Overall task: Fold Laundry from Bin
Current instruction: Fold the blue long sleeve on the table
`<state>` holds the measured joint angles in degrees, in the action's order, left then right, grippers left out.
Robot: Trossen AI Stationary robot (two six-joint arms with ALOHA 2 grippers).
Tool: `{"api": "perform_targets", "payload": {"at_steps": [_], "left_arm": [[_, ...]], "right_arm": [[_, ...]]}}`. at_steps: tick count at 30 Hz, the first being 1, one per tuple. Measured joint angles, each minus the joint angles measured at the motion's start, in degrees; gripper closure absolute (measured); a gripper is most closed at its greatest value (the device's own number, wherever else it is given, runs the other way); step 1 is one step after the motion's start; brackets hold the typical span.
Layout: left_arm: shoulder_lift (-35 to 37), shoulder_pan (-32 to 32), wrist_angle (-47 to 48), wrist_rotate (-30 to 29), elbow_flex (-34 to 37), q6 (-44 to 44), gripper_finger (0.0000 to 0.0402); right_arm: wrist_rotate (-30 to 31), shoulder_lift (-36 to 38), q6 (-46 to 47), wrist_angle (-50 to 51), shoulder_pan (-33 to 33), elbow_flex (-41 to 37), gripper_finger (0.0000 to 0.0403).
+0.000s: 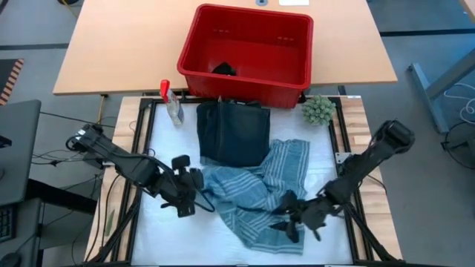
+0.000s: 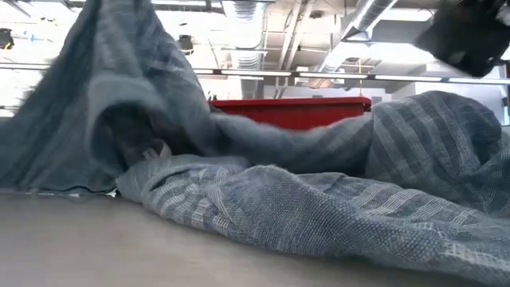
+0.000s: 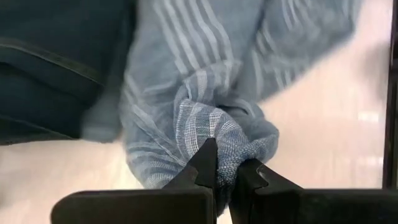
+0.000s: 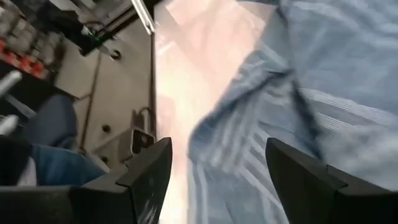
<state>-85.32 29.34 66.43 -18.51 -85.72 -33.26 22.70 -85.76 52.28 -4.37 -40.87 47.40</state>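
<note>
Laundry, striped blue cloth (image 1: 256,196) pinched in left tool (image 3: 225,175), right tool (image 4: 214,171) spread wide, empty, no readable writing

My left gripper (image 3: 225,176) is pinched tight on a fold of the striped grey-blue cloth garment (image 1: 256,196), at its left edge. My right gripper (image 4: 214,180) hangs spread wide over its right edge.

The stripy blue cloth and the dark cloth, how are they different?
The stripy blue cloth is pale, crumpled and spread out; the dark cloth is navy, plain and folded flat. The left gripper pinches the stripy one; nothing holds the dark one. Both lie on the table.
</note>
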Motion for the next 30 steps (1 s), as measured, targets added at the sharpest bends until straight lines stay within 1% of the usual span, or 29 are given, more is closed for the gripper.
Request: {"api": "perform_targets", "payload": {"at_steps": [4,7,11,17,21,23,26,30], "left_arm": [[-0.07,-0.04,-0.24,2.93,1.07,4.07,0.0401],[0.20,-0.03,0.18,3.28,1.12,7.86,0.0401],[0.30,-0.04,2.11,4.35,1.14,13.12,0.0401],[0.28,-0.04,5.43,4.36,1.73,18.15,0.0401],[0.30,-0.04,4.79,4.37,1.71,20.43,0.0401],[0.28,-0.04,4.11,4.36,1.71,21.39,0.0401],[0.28,-0.04,3.92,4.37,1.71,22.22,0.0401],[0.28,-0.04,3.83,4.38,1.71,22.56,0.0401]], "right_arm": [[-2.01,-8.74,0.67,-12.87,1.39,0.92,0.0117],[-3.42,-15.68,3.83,-14.92,1.66,4.78,0.0117],[-4.62,-23.41,7.67,-13.23,1.67,11.06,0.0117],[-4.64,-30.23,18.96,-11.72,2.57,17.62,0.0117],[-2.48,-33.36,26.91,-8.52,2.88,21.11,0.0117],[-0.30,-34.65,30.05,-6.11,3.13,22.59,0.0117],[2.37,-35.47,31.36,-2.91,3.19,24.81,0.0117],[4.47,-35.48,31.14,4.54,4.09,27.11,0.0126]]}}
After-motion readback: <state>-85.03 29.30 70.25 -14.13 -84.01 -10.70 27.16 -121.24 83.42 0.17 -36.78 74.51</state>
